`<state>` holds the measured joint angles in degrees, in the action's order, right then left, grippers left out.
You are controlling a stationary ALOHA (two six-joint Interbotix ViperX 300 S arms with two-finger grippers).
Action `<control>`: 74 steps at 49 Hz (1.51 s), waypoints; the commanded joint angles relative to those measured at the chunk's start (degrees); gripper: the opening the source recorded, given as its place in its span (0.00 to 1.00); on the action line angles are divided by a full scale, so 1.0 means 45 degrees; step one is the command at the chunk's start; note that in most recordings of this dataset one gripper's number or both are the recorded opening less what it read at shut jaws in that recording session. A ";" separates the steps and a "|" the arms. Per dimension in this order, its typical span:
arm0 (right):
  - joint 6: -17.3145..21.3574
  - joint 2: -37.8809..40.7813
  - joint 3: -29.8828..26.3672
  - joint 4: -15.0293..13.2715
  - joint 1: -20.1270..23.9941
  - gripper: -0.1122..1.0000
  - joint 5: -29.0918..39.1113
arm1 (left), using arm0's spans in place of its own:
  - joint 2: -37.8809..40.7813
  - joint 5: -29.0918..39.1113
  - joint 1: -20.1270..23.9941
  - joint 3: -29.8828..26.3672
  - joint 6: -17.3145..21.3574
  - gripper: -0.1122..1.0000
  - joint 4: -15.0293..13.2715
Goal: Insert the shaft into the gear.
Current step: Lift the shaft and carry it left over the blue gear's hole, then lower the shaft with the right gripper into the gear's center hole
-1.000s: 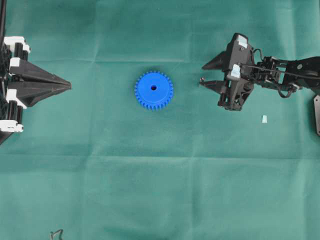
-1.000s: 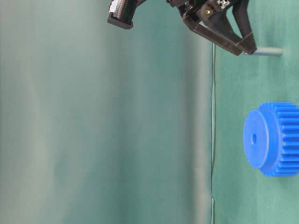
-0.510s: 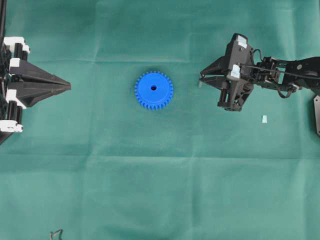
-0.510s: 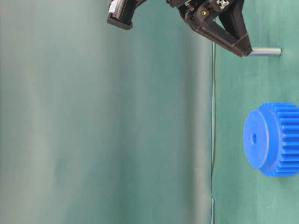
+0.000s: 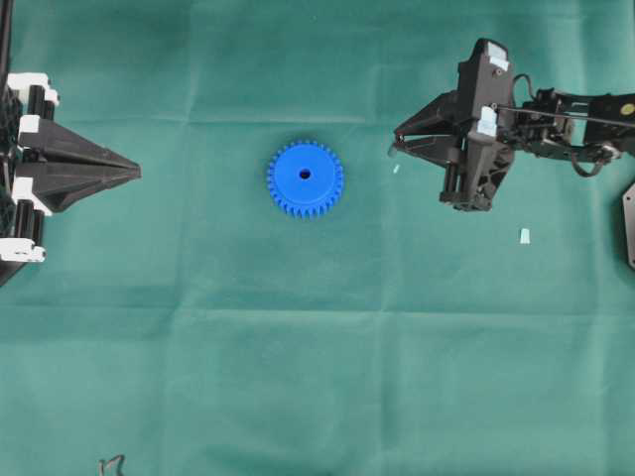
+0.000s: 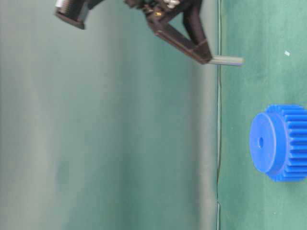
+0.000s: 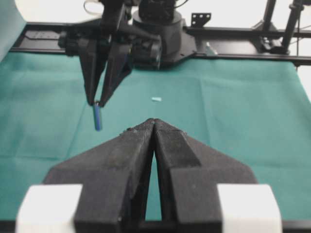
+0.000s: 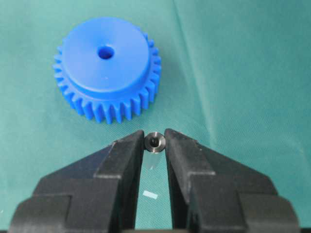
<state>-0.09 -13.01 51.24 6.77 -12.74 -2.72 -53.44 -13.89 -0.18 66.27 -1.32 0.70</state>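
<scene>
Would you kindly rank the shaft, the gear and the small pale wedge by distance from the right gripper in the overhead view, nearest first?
1. The shaft, clamped at the tips of the right gripper.
2. The gear, on the cloth toward the table's middle.
3. The small pale wedge, on the cloth back beside that arm's wrist.

Shaft [image 8: 155, 141] in end effector [image 8: 154, 145], near gear [image 8: 106, 68]

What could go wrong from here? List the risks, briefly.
1. The right gripper pinches the shaft only at its very tips, so the pin could tilt or slip out on the way over.
2. The gear lies loose on the cloth, with the left gripper shut and well away; a slightly off-centre push may shove the gear instead of entering its small hole.
</scene>
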 commanded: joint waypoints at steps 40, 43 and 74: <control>-0.0078 0.2070 -0.3398 -0.0195 0.0977 0.27 -0.0059 | 0.0039 -0.0020 -0.0020 -0.0352 -0.0020 0.10 0.0020; -0.0078 0.2480 -0.3848 -0.0293 0.0996 0.27 -0.0020 | 0.0039 -0.0020 0.0000 -0.0352 -0.0020 0.10 0.0020; 0.0039 0.3652 -0.4766 -0.0488 0.0996 0.27 0.0137 | 0.0020 0.0078 0.0000 -0.0352 -0.0020 0.10 0.0020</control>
<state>-0.09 3.78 30.76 4.57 -8.26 -1.76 -53.53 -13.27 -0.18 66.27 -1.32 0.62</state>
